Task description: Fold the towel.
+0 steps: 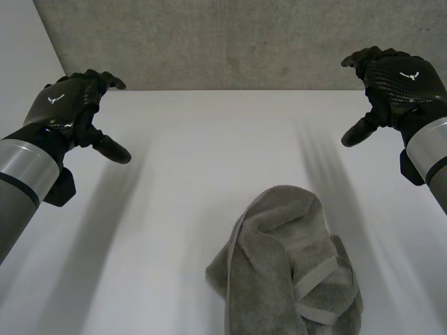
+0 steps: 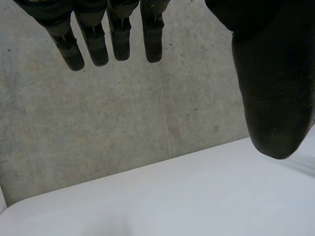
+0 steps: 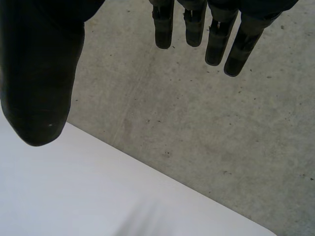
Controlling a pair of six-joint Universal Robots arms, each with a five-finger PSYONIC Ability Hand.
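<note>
A grey towel (image 1: 290,269) lies crumpled in a heap on the white table (image 1: 195,174), near its front edge and a little right of the middle. My left hand (image 1: 70,105) hovers high over the table's far left, open and empty, well away from the towel. My right hand (image 1: 394,87) hovers over the far right, also open and empty. In the left wrist view the left hand's fingers (image 2: 113,34) hang relaxed with the thumb (image 2: 273,93) apart. In the right wrist view the right hand's fingers (image 3: 197,24) and thumb (image 3: 39,83) stand likewise spread.
A grey concrete floor shows beyond the table's far edge (image 1: 230,91). The floor (image 2: 108,118) and table edge (image 2: 147,169) appear beyond the left fingertips, and the same floor (image 3: 206,128) beyond the right fingertips.
</note>
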